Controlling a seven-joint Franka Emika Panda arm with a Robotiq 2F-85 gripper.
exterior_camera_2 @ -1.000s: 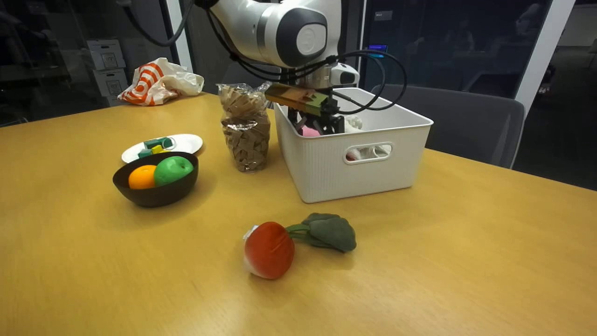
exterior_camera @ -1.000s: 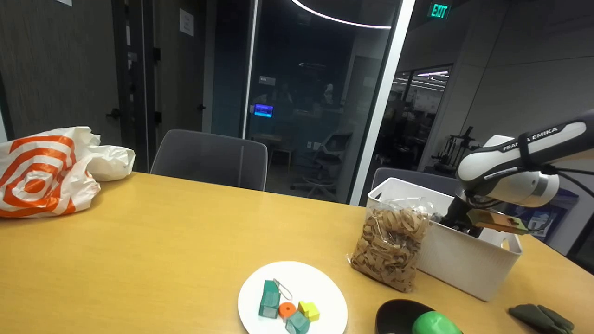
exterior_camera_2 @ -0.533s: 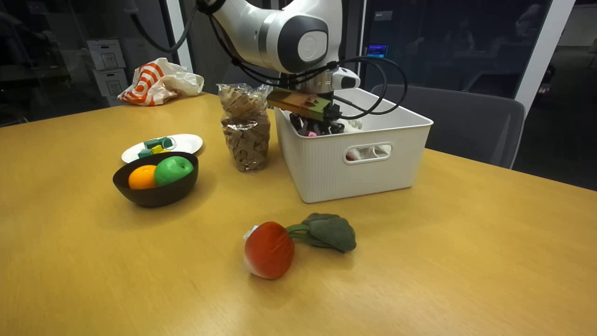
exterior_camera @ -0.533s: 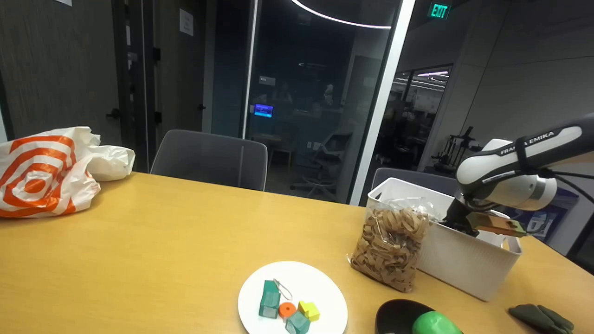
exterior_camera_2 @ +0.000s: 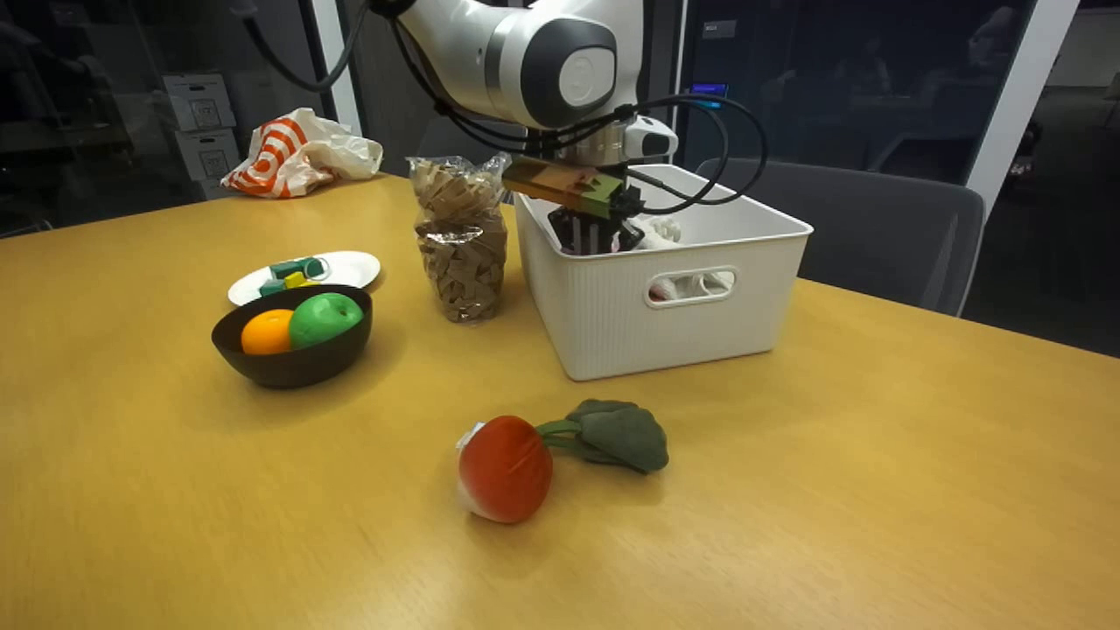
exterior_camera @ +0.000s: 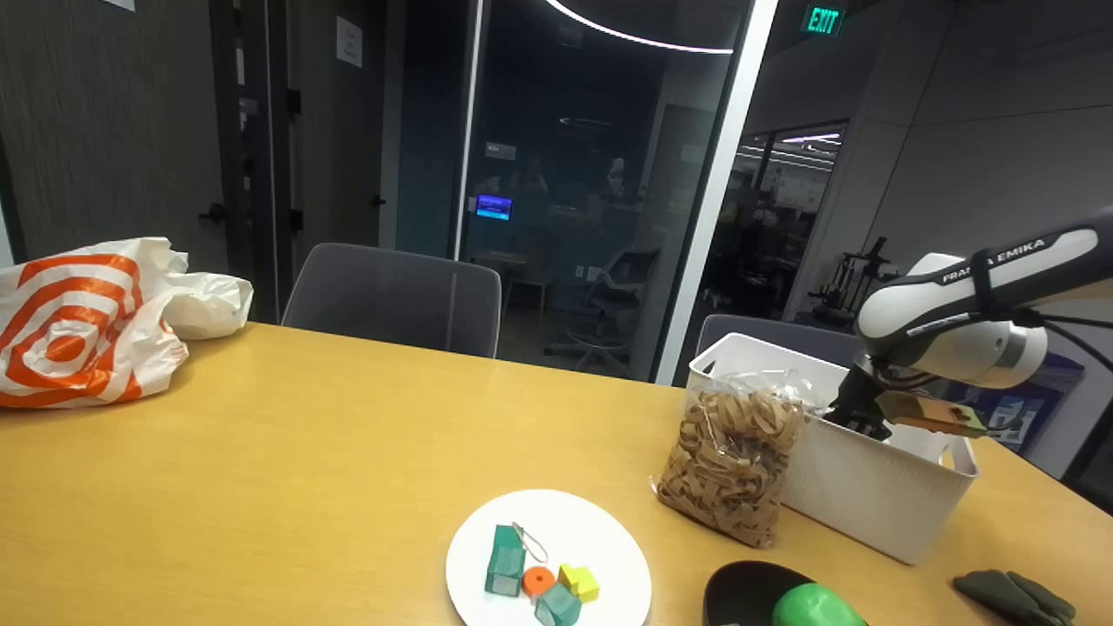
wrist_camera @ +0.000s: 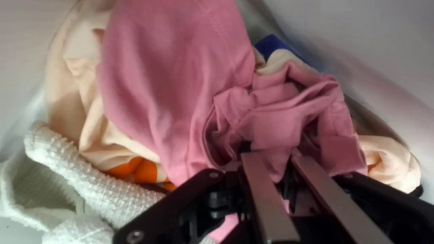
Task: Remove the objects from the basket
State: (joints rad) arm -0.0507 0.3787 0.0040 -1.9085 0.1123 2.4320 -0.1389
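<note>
The white basket (exterior_camera_2: 665, 337) holds several crumpled cloths, best seen in the wrist view. Uppermost lies a pink cloth (wrist_camera: 162, 74), with peach fabric (wrist_camera: 66, 88) under and around it. A white knitted piece (wrist_camera: 88, 183) rests at the lower left, and a bit of something blue (wrist_camera: 271, 45) peeks out behind the pink folds. My gripper (wrist_camera: 273, 156) reaches inside the basket, near its end wall in an exterior view (exterior_camera_2: 597, 236). Its fingers have come close together, pinching a fold of the pink cloth between the tips. The basket's bottom is hidden.
A clear bag of brown paper shreds (exterior_camera: 735, 469) stands against the basket's side. Close by are a white plate (exterior_camera: 600, 539) with small blocks, a black bowl (exterior_camera_2: 293, 372) of toy fruit, and a red plush radish (exterior_camera_2: 506, 472). A crumpled shopping bag (exterior_camera: 78, 339) sits farther off.
The gripper dipped a little deeper into the basket, then came up slightly. Its fingers have drawn together from wide apart and taken hold of the pink cloth.
</note>
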